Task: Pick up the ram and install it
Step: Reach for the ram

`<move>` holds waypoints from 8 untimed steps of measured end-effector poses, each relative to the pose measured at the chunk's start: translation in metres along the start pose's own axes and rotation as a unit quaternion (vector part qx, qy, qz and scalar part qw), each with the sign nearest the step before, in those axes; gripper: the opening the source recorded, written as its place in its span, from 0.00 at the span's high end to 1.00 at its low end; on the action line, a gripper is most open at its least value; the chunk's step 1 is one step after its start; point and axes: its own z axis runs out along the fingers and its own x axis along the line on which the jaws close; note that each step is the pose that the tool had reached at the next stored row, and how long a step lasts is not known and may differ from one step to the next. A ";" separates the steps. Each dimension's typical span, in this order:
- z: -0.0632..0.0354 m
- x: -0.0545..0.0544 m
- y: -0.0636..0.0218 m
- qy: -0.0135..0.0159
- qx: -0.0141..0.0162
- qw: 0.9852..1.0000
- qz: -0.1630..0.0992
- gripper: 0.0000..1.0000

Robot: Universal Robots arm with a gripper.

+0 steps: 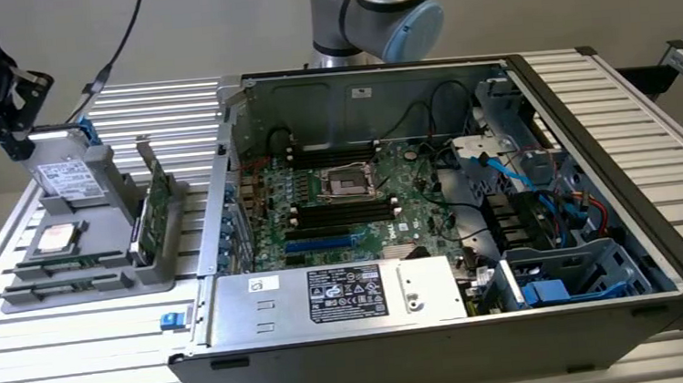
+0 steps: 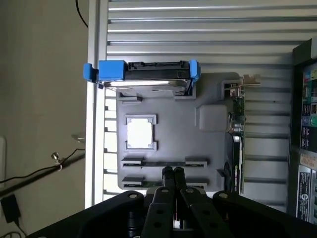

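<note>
The black two-fingered tool [image 2: 173,171] is clenched on nothing and held pointing down over the grey plastic parts tray [image 2: 168,114], at the upper left of the exterior view. The thin green ram stick [image 2: 146,184] is seated in a tray slot. Its long edges are best gripped centrally, with the fingers opened first and kept square

Thin green ram [image 2: 151,163] stands edgewise in a gray tray [image 2: 208,148].

one computer case [image 1: 392,370], one grey tray [image 2: 183,134], one hard drive [image 2: 148,79], one expansion card [image 2: 238,139], one processor [image 2: 139,134]
</note>
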 end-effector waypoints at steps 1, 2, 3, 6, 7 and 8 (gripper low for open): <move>0.0008 0.000 -0.0011 0.000 0.000 1.000 -0.002 0.90; 0.0018 0.001 -0.0023 0.000 0.000 1.000 -0.003 0.90; 0.0029 0.001 -0.0033 0.000 0.000 1.000 -0.004 0.90; 0.0070 0.002 -0.0063 0.000 0.001 1.000 -0.007 0.90; 0.0084 0.002 -0.0072 0.001 0.001 1.000 -0.008 0.90; 0.0099 0.002 -0.0081 0.001 0.001 1.000 -0.009 0.90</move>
